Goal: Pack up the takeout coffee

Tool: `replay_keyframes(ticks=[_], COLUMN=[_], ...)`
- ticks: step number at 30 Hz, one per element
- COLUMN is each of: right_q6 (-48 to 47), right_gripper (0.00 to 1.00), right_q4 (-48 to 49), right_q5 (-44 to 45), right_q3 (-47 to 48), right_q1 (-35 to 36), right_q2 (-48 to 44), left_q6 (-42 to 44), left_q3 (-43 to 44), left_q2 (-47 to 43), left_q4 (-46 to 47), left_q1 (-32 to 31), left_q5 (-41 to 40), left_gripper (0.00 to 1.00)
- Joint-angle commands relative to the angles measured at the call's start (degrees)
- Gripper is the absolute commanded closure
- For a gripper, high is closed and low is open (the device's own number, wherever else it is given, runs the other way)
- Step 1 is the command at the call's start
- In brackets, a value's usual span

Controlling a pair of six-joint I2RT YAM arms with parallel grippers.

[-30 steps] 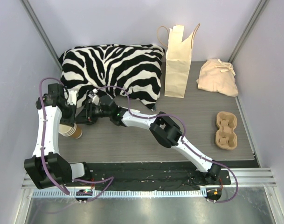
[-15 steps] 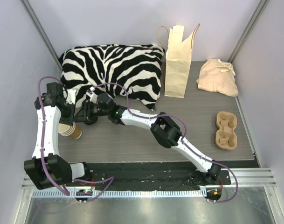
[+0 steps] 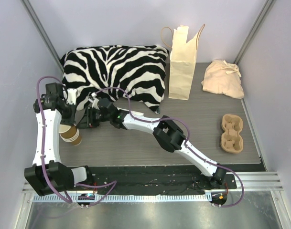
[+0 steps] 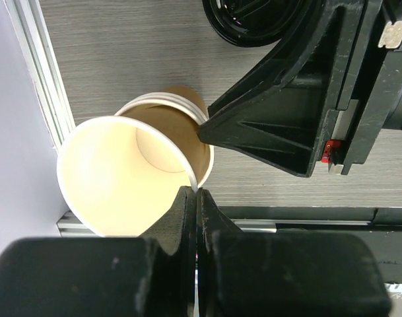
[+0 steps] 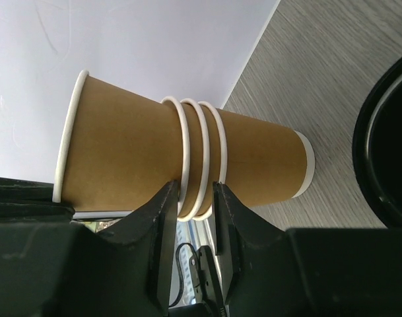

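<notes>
The takeout coffee cup (image 4: 115, 175), brown kraft paper with a cream inside, is the top one of a nested stack (image 5: 260, 155) held tilted above the table at the left (image 3: 70, 135). My left gripper (image 4: 196, 191) is shut on its rim wall. In the right wrist view the top cup (image 5: 121, 145) sits partly drawn out of the stack. My right gripper (image 5: 197, 195) straddles the white rims of the lower cups from the side and pinches them; in the top view it (image 3: 86, 121) is just right of the stack.
A flat black lid (image 4: 253, 23) lies on the table just beyond the stack. A zebra pillow (image 3: 116, 71) lies behind, with a paper bag (image 3: 182, 67), a beige cloth bag (image 3: 224, 78) and a pulp cup carrier (image 3: 231, 133) to the right. The left wall is close.
The top cup has risen partly out of the stack, which has tilted more upright, shifting slightly left. The left gripper moved a little up and the right one a little down.
</notes>
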Motion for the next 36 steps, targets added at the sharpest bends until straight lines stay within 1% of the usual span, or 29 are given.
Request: replay_keyframes(ticks=[1, 2, 6, 10, 14, 16, 17, 18, 19, 20, 23, 26, 27, 29, 30, 32, 33, 34, 35, 36], right_q6=[-1.8, -2.0, -3.8, -5.4, -5.7, -6.1, -6.3, -6.6, -6.7, -6.9, -7.2, -8.5, -9.1, -11.5, -12.5, -16.9, -18.7, -20.5, -22.2, -27.4], right_gripper=[0.66, 0.66, 0.63, 0.62, 0.59, 0.54, 0.52, 0.47, 0.44, 0.38, 0.33, 0.3, 0.29, 0.28, 0.27, 0.27, 0.27, 0.27, 0.27, 0.27], right_q4=[1.0, 1.4, 2.4, 1.2, 0.8, 0.9, 1.1, 1.1, 1.4, 1.6, 1.6, 0.7, 0.5, -0.7, -1.2, -4.4, -5.9, -10.0, -12.9, -15.4], right_q5=[0.1, -0.2, 0.1, 0.7, 0.6, -0.5, -0.9, -1.5, -2.5, -3.1, -6.0, -9.6, -10.7, -13.2, -14.0, -16.0, -16.5, -17.2, -17.6, -18.3], right_q3=[1.9, 2.0, 1.9, 4.0, 3.6, 2.8, 2.5, 2.2, 2.1, 1.9, 1.5, -1.7, -5.1, -9.9, -15.3, -20.7, -25.3, -27.3, -29.1, -32.2], right_q1=[0.6, 0.5, 0.6, 0.5, -0.2, -1.0, -2.2, -2.9, -3.5, -4.9, -6.9, -8.0, -9.3, -11.1, -13.1, -15.7, -18.4, -19.4, -20.4, -21.4], right_q2=[-0.7, -0.9, -3.1, -4.0, -5.2, -6.3, -7.6, -8.2, -8.9, -10.4, -12.7, -17.4, -20.8, -24.5, -26.9, -33.8, -35.9, -40.6, -42.9, -45.0], left_q6=[1.2, 1.4, 2.5, 4.7, 7.0, 7.7, 7.7, 8.0, 8.2, 8.3, 9.0, 9.1, 9.1, 9.3, 9.3, 9.3, 9.3, 9.0, 8.9, 8.9], left_q3=[2.3, 3.0, 6.3, 9.9, 14.2, 16.8, 19.7, 21.2, 22.7, 25.3, 28.7, 31.7, 32.0, 31.1, 30.3, 26.9, 25.5, 23.6, 19.7, 17.6], left_q2=[-1.8, -2.2, -2.2, -2.6, -2.9, -1.9, -1.5, -0.3, 0.4, 0.9, 2.6, 3.8, 4.0, 4.0, 3.7, 2.5, 1.9, 1.2, 0.0, -0.6], left_q4=[0.7, 0.7, -1.6, -4.1, -4.7, -5.8, -6.2, -7.4, -7.9, -8.8, -9.6, -10.7, -10.8, -10.2, -9.8, -7.7, -6.8, -5.8, -4.0, -2.9], left_q1=[-0.3, -0.3, -0.2, -0.1, -0.3, -0.2, -0.3, -0.3, -0.5, -0.7, -2.1, -5.1, -7.9, -11.1, -15.2, -19.1, -23.3, -25.5, -27.9, -33.1], left_q5=[-0.1, -2.0, -3.6, -5.3, -6.5, -5.9, -5.5, -5.2, -4.1, -3.7, -3.2, -1.7, -1.9, -2.9, -3.3, -4.0, -4.4, -4.8, -5.0, -5.9], left_gripper=[1.0, 1.0, 1.0, 1.0, 1.0, 1.0, 1.0, 1.0, 1.0, 1.0, 1.0, 1.0, 1.0, 1.0, 1.0, 1.0, 1.0, 1.0, 1.0, 1.0])
